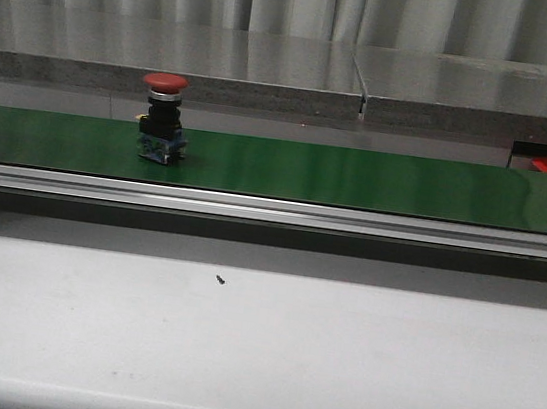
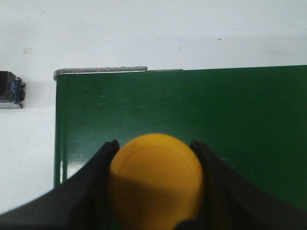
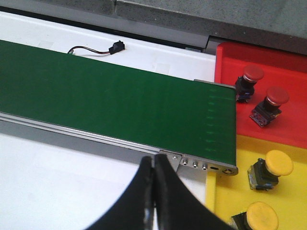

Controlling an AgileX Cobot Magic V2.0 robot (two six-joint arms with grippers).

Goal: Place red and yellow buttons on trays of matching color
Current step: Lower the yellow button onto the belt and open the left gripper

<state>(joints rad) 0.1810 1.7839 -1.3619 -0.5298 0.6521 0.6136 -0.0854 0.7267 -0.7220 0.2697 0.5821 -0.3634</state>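
Note:
A red button (image 1: 162,114) stands upright on the green belt (image 1: 358,178), towards its left. In the left wrist view my left gripper (image 2: 155,144) is shut on a yellow button (image 2: 156,184), held above the belt's end (image 2: 192,110). My right gripper (image 3: 154,162) is shut with nothing in it, over the white table just in front of the belt's rail. Beyond the belt's right end lie the red tray (image 3: 229,57) with two red buttons (image 3: 250,78) (image 3: 271,103) and the yellow tray (image 3: 223,203) with two yellow buttons (image 3: 271,167) (image 3: 257,218). Neither gripper shows in the front view.
A grey stone ledge runs behind the belt. A black plug on a wire (image 3: 115,48) lies behind the belt. A small grey-blue part (image 2: 10,90) sits on the table beside the belt's end. A dark speck (image 1: 220,279) lies on the white table.

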